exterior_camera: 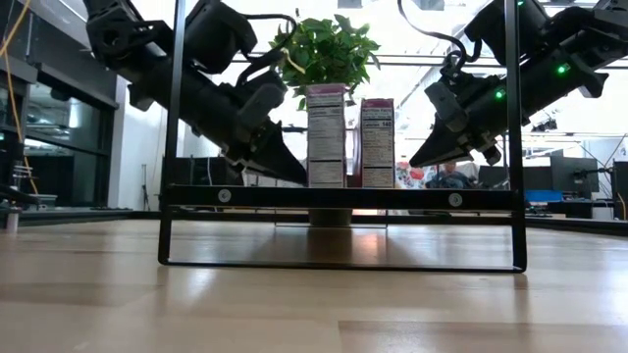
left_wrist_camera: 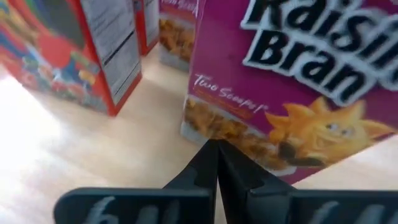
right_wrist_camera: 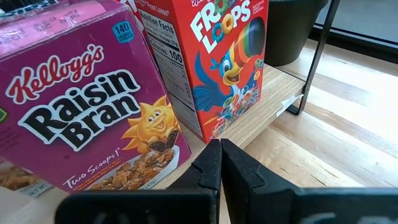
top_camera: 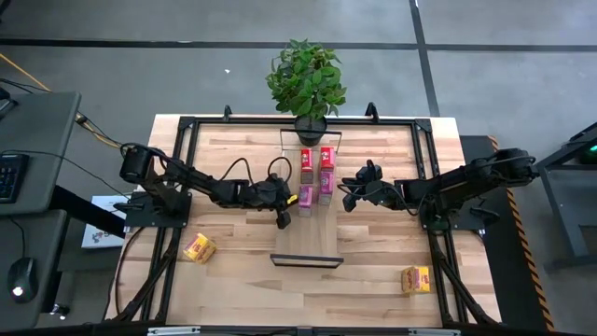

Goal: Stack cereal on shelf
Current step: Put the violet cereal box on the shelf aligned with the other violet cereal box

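Observation:
The shelf is a light-wood plank in a black frame, running from the far edge toward the near edge at the table's middle. Red cereal boxes and pink ones stand upright on it. One yellow box lies on the tabletop at the near left, another at the near right. My left gripper is shut, its tips at the foot of a pink Raisin Bran box. My right gripper is shut on the shelf's right side, its tips just short of a pink box and a red box. My left gripper comes slanting down from the table's left, and its shut fingertips stand at the lower edge of the pink box's printed front. Whether they touch the box, I cannot tell. The box stands upright on the shelf.
A potted plant stands at the shelf's far end. The black frame rails run along the table's left and right sides. A desk with a keyboard and mouse stands beyond the left edge.

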Tool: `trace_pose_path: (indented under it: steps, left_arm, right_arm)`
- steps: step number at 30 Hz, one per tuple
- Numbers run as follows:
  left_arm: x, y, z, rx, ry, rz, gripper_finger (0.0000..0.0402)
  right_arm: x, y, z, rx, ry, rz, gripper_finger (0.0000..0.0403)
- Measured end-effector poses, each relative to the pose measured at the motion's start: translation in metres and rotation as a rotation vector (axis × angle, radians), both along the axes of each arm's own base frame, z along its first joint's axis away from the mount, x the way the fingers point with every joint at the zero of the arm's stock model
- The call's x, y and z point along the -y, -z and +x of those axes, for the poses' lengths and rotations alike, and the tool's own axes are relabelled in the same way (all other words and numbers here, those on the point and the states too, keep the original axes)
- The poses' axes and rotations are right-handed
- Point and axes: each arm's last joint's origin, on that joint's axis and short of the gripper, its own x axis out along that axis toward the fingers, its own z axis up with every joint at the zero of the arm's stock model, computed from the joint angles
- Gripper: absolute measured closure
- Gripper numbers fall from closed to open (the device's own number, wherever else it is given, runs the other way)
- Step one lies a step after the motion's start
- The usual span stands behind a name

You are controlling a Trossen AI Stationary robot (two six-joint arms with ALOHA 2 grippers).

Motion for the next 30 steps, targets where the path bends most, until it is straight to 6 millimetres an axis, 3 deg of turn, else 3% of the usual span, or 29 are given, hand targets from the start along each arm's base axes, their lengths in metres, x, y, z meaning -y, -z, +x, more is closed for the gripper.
trace_pose_path:
  steps: [4, 9, 14, 20, 23, 30]
  left_arm:
    - [0.0, 0.002, -0.006, -0.074, -0.003, -0.001, 0.0401]
    - [0.001, -0.009, -0.018, -0.148, -0.022, -0.012, 0.0401]
    - [0.019, -0.021, -0.033, -0.024, 0.038, -0.016, 0.0401]
    - [0.047, -0.016, -0.051, 0.205, 0.155, -0.057, 0.0401]
    - [0.057, -0.015, -0.048, 0.248, 0.169, -0.048, 0.0401]
    - [0.069, -0.021, -0.008, 0.262, 0.225, 0.072, 0.0401]
  right_arm:
    - [0.0, 0.001, 0.0, -0.007, 0.001, 0.0, 0.0402]
    - [0.0, 0.001, -0.001, -0.017, 0.002, 0.001, 0.0402]
    - [0.0, 0.002, -0.001, -0.02, 0.001, 0.001, 0.0402]
    - [0.0, 0.002, -0.001, -0.02, 0.002, 0.0, 0.0402]
    - [0.0, 0.001, -0.001, -0.02, 0.012, -0.008, 0.0402]
    - [0.001, 0.001, -0.001, -0.016, 0.031, -0.018, 0.0402]
